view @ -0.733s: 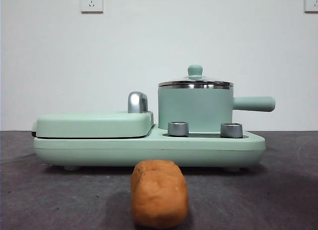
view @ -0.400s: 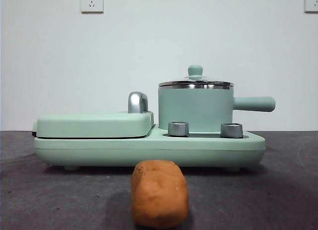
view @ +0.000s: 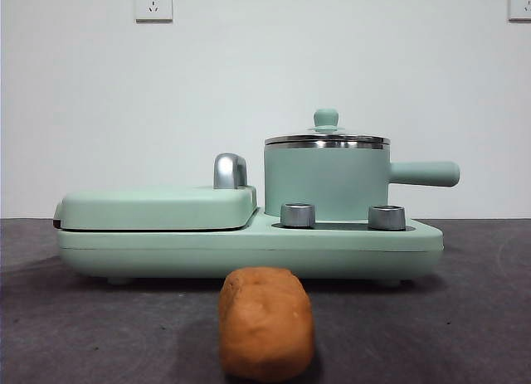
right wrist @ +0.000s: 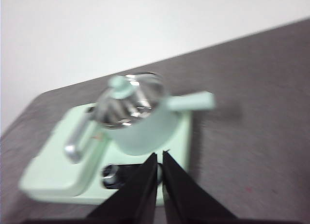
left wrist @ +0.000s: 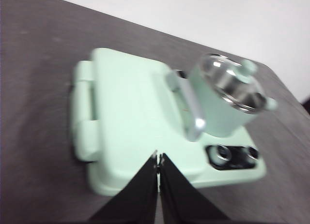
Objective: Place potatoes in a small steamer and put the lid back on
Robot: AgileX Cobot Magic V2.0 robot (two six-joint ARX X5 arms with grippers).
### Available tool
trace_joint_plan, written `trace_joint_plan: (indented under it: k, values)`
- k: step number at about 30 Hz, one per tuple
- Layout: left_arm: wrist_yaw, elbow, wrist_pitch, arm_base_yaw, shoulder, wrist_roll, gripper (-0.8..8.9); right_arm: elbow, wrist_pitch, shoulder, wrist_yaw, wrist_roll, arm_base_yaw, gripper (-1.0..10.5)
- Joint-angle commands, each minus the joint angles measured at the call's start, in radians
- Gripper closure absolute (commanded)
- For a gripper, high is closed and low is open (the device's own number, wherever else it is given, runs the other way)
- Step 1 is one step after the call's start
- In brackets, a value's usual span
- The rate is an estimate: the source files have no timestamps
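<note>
A dark grey worktop met a plain white wall bearing two sockets. The left tool and right tool were both pinched closed, empty.

Mint-green steamer with a steel rim; the lid has a mint knob. The potato is matte orange-brown. The surface is dark grey.
</note>
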Motion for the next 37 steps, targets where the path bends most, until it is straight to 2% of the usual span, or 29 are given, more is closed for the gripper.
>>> trace_joint_plan:
  k: [1, 5, 10, 13, 19, 21, 24, 26, 29, 37]
  values:
    - [0.048, 0.062, 0.005, -0.01, 0.064, 0.053, 8.05, 0.069, -0.006, 0.061, -0.066, -0.089, -0.001, 9.3]
    - [0.122, 0.122, 0.005, -0.022, 0.139, 0.084, 8.05, 0.141, -0.021, 0.14, -0.156, -0.19, -0.001, 9.3]
    - [0.229, 0.156, 0.008, -0.033, 0.181, 0.109, 8.05, 0.179, -0.032, 0.206, -0.288, -0.223, -0.001, 9.3]
    - [0.243, 0.156, 0.006, -0.042, 0.181, 0.13, 8.05, 0.179, -0.037, 0.227, -0.335, -0.228, -0.001, 9.3]
    - [0.244, 0.156, 0.013, -0.044, 0.181, 0.132, 7.21, 0.179, -0.037, 0.243, -0.334, -0.23, -0.001, 9.2]
    - [0.266, 0.159, 0.013, -0.046, 0.182, 0.132, 6.36, 0.179, -0.037, 0.243, -0.334, -0.23, -0.001, 8.1]
    - [0.292, 0.169, 0.011, -0.055, 0.192, 0.132, 4.39, 0.179, -0.037, 0.243, -0.334, -0.23, -0.001, 5.7]
    - [0.293, 0.183, 0.013, -0.064, 0.205, 0.133, 3.41, 0.179, -0.038, 0.243, -0.334, -0.229, -0.001, 4.8]
    - [0.294, 0.215, 0.012, -0.08, 0.241, 0.132, 3.07, 0.179, -0.038, 0.243, -0.334, -0.23, -0.001, 4.6]
    - [0.295, 0.349, 0.01, -0.151, 0.415, 0.167, 3.07, 0.179, -0.038, 0.243, -0.332, -0.23, -0.001, 4.6]
